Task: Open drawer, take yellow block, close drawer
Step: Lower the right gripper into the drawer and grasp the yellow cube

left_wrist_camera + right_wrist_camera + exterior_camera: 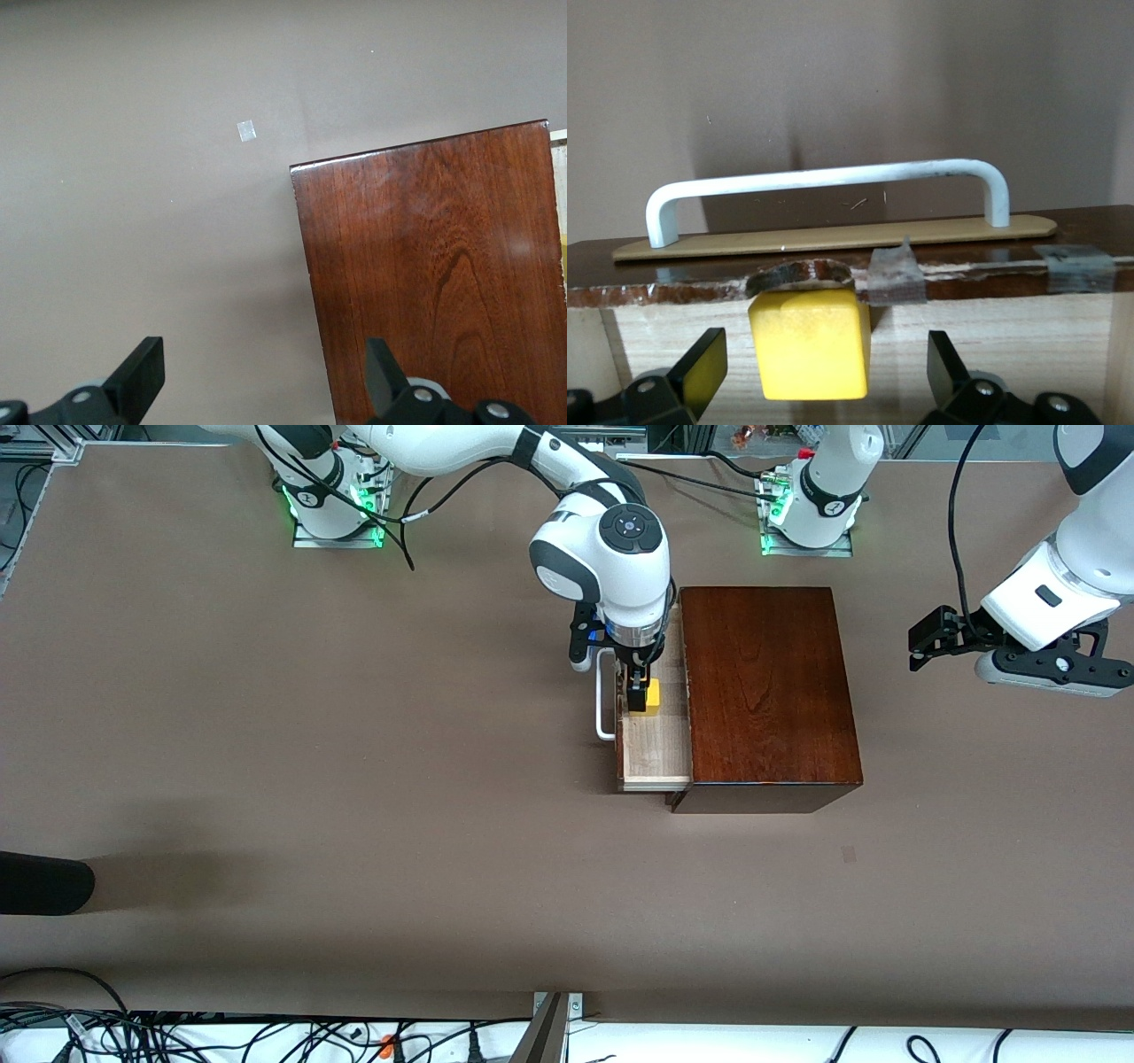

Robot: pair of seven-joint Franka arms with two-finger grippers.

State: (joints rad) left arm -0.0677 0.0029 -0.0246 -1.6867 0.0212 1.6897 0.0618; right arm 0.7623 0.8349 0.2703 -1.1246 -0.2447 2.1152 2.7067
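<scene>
Right gripper [640, 696] jaws wide, straddling yellow block [652, 697] in open drawer [654, 737], not yet gripping. Drawer's handle [605, 695] faces the right arm's end. No readable labels. Left gripper [926, 642] waits, wide open, over table [354, 779] beside wooden box [769, 691].

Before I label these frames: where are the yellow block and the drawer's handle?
yellow block [811, 343], right wrist view, front face.
drawer's handle [824, 179], right wrist view, middle of the white bar.

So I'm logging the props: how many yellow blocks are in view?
1. The yellow block sits in the open drawer, against its front panel, between the open right gripper's fingers. The part of the drawer inside the wooden box is hidden.
</scene>
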